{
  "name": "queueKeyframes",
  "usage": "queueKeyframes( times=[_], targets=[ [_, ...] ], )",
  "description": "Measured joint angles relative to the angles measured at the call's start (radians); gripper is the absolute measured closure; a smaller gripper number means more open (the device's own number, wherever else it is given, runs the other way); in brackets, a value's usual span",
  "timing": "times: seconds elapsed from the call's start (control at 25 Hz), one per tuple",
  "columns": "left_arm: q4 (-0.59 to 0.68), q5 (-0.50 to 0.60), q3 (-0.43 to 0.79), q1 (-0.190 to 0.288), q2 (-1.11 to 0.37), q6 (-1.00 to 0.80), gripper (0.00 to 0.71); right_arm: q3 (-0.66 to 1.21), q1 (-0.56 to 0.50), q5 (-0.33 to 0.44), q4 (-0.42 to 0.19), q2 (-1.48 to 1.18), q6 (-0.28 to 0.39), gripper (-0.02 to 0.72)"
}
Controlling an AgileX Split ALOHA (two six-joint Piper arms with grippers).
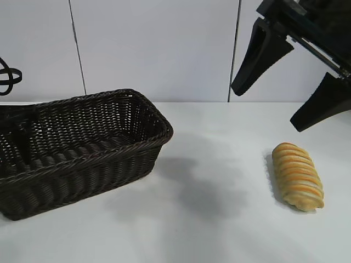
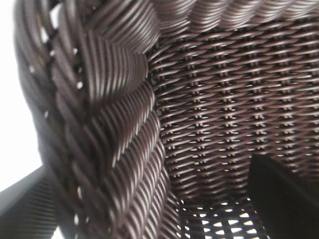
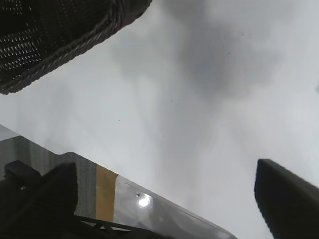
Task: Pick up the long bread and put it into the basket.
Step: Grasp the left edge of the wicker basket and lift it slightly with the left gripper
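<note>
White table (image 1: 219, 219), right tool (image 1: 285, 90) wide open, empty, above bare table

A lab-style robot test bench — a bare white table (image 1: 219, 219) set against plain white wall panels (image 1: 153, 49) with dark seams, and a black robot arm (image 1: 307, 27) hanging over it — nothing homely.
</note>
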Motion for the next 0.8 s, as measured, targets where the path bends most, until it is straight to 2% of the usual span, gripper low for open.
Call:
queueKeyframes(
  times=[0.12, 0.28, 0.36, 0.56, 0.8],
  targets=[
    [0.0, -0.004, 0.0, 0.0, 0.0, 0.0, 0.147, 0.0, 0.0, 0.001, 0.0, 0.0, 0.0, 0.02],
    [0.002, -0.002, 0.001, 0.001, 0.0, 0.0, 0.388, 0.0, 0.0, 0.002, 0.0, 0.0, 0.0, 0.02],
    [-0.007, -0.005, 0.001, 0.001, 0.0, -0.004, 0.459, 0.0, 0.0, 0.003, 0.0, 0.0, 0.0, 0.02],
    [-0.024, -0.03, 0.001, 0.001, -0.001, -0.017, 0.543, 0.0, 0.0, 0.003, 0.0, 0.0, 0.0, 0.02],
    [-0.028, -0.03, -0.006, 0.001, -0.003, -0.019, 0.564, 0.0, 0.0, 0.003, 0.0, 0.0, 0.0, 0.02]
  ],
)
